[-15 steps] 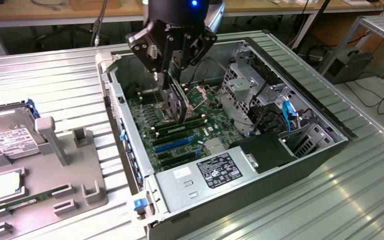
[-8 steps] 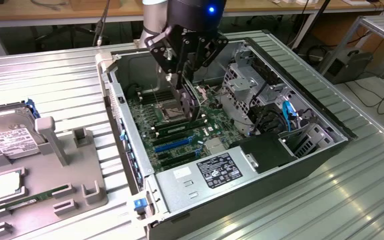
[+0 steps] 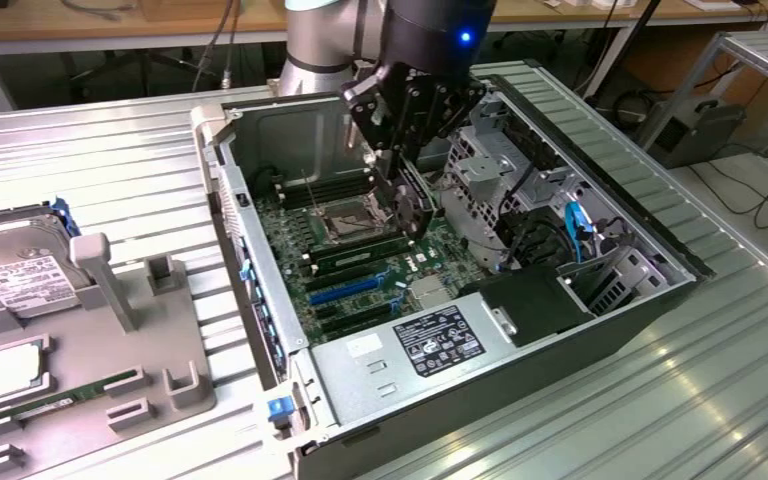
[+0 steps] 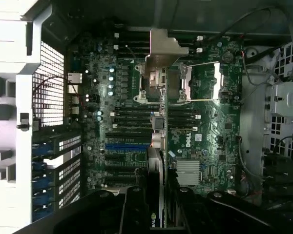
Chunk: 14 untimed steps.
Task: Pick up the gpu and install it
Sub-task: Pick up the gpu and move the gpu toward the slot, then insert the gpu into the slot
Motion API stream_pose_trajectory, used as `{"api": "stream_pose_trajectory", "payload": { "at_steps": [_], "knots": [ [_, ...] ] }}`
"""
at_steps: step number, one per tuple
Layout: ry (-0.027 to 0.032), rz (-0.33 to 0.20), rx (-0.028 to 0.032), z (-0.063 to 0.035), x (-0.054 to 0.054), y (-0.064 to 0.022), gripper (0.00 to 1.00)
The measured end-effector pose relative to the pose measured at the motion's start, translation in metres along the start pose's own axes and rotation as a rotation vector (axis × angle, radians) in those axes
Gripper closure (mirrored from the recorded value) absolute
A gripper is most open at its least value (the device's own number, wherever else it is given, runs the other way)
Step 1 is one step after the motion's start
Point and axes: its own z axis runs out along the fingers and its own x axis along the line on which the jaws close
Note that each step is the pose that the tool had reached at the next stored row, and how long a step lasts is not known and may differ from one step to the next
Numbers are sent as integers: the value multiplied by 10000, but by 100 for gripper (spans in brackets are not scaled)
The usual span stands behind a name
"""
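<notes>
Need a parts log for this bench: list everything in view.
computer case: one, dark, open, lying on the table
motherboard: one, green, inside the case
power supply: one, silver, labelled, at one end of the case
cables: mostly black, count unclear, inside the case
tray: one, grey, exterior view's left
hard drive: one, silver, white label, on the tray
memory stick: one, green, on the tray
table: one, ribbed metal
gpu: one, dark, held edge-on over the motherboard
gripper: one, black, fingers shut on the gpu
</notes>
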Motion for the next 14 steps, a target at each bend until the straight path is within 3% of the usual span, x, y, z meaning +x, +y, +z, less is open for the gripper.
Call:
{"api": "stream_pose_trajectory", "payload": {
  "at_steps": [4, 14],
  "knots": [
    [2, -1, 10, 66, -122, 3, 74],
    [4, -1, 12, 65, -124, 3, 74]
  ]
}}
